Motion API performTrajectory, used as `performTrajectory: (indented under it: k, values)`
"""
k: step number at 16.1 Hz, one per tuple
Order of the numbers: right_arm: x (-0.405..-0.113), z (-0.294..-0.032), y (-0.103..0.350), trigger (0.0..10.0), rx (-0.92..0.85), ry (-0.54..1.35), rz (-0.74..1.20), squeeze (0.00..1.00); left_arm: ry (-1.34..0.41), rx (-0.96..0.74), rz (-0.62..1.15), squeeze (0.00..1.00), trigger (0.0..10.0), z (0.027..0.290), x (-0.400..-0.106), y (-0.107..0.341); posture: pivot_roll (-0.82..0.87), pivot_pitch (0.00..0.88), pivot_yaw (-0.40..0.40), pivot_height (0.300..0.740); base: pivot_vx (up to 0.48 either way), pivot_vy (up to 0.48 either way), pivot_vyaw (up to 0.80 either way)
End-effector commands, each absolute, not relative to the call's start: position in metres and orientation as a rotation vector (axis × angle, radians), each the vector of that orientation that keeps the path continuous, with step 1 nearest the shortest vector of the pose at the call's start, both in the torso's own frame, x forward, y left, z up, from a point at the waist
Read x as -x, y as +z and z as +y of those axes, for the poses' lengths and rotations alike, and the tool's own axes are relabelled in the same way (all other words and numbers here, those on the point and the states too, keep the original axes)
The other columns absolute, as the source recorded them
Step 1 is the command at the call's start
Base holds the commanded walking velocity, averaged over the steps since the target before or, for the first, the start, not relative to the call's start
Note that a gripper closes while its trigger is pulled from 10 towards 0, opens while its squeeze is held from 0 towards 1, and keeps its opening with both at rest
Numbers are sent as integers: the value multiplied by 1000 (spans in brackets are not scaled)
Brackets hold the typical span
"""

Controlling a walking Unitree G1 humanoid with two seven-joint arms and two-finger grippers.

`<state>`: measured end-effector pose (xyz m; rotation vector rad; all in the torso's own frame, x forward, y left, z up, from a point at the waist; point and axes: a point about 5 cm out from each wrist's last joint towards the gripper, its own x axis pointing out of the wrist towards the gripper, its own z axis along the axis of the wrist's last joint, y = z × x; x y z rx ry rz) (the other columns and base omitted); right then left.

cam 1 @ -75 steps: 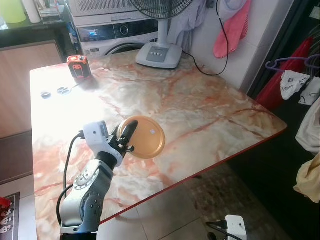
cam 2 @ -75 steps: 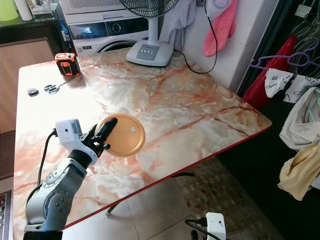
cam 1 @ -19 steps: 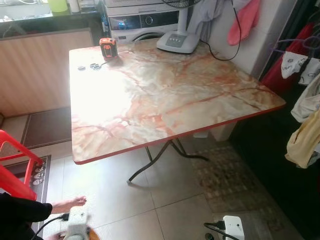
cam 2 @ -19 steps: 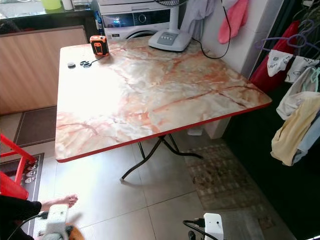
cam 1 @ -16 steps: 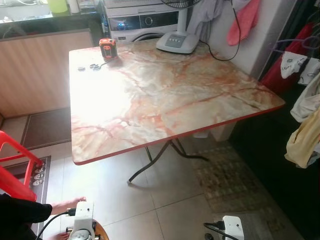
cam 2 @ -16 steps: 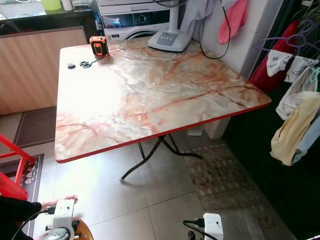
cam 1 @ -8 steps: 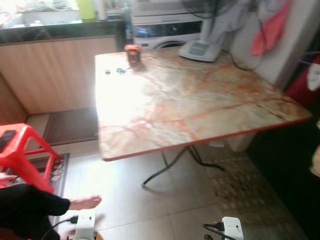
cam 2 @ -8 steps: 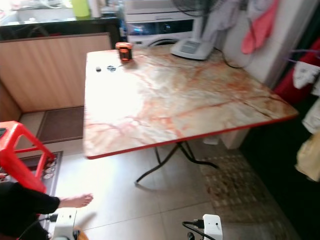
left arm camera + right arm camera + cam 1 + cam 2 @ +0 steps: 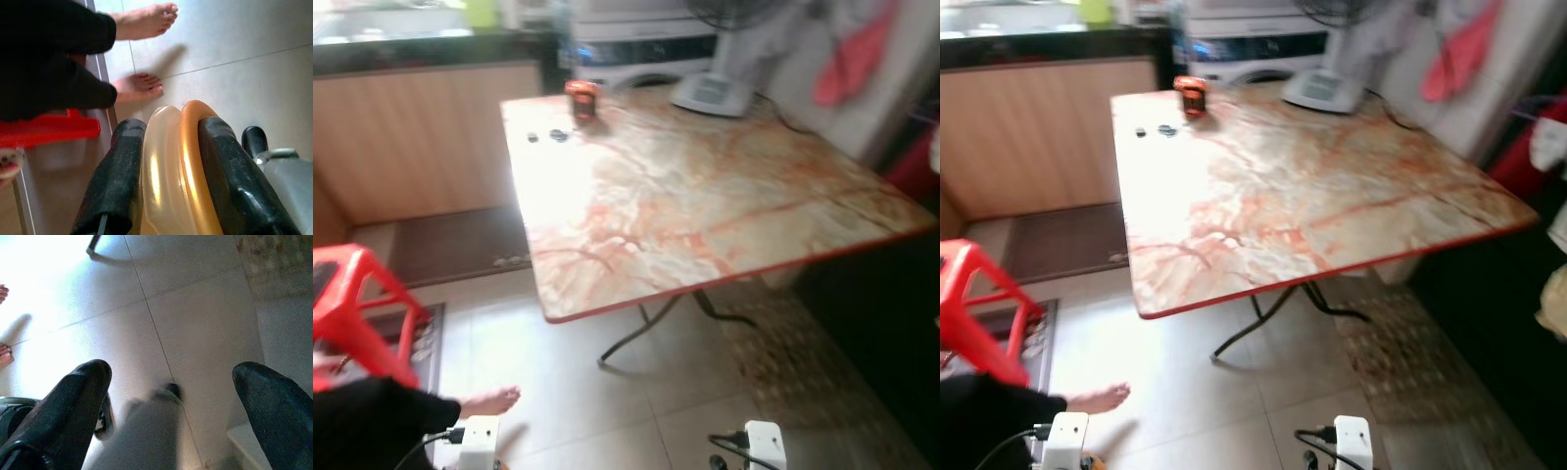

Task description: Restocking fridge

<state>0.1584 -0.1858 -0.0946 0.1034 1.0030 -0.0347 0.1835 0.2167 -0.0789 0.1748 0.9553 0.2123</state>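
Left wrist view: my left gripper [image 9: 168,161] is clamped on the orange plate [image 9: 188,161]; bare feet [image 9: 139,87] close below risk a collision. Right gripper [image 9: 171,396] hangs apart.

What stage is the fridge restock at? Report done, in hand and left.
Done: the orange plate is off the marble table, which carries just a small orange device, scissors, a small dark cap and a fan base.
In hand: the left gripper is shut on the plate's rim, low over the tiled floor near a person's feet.
Left: no fridge in sight; the plate is not yet stowed. The right gripper hangs open.
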Motion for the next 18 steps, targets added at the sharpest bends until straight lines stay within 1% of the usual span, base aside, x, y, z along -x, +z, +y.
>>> performTrajectory:
  k: [1, 3, 6, 18]
  values:
    - [-157, -190, -95, 10000, -103, -51, 1006, 0, 209, -165, 968, 0, 10000, 215, -180, -81, -116, 0, -4, 740, 0, 368, 0]
    - [-157, -190, -95, 10000, -99, -50, 1007, 0, 207, -162, 973, 0, 10000, 214, -179, -82, -116, 0, -6, 740, 0, 369, 0]
    - [-157, -191, -95, 10000, -99, -53, 1008, 0, 188, -165, 983, 0, 10000, 212, -178, -83, -113, 4, -9, 740, 0, 0, 0]
    - [-157, -186, -95, 10000, -109, -47, 1018, 0, 142, -139, 983, 0, 10000, 209, -178, -84, -105, 12, 0, 740, 0, 0, -776]
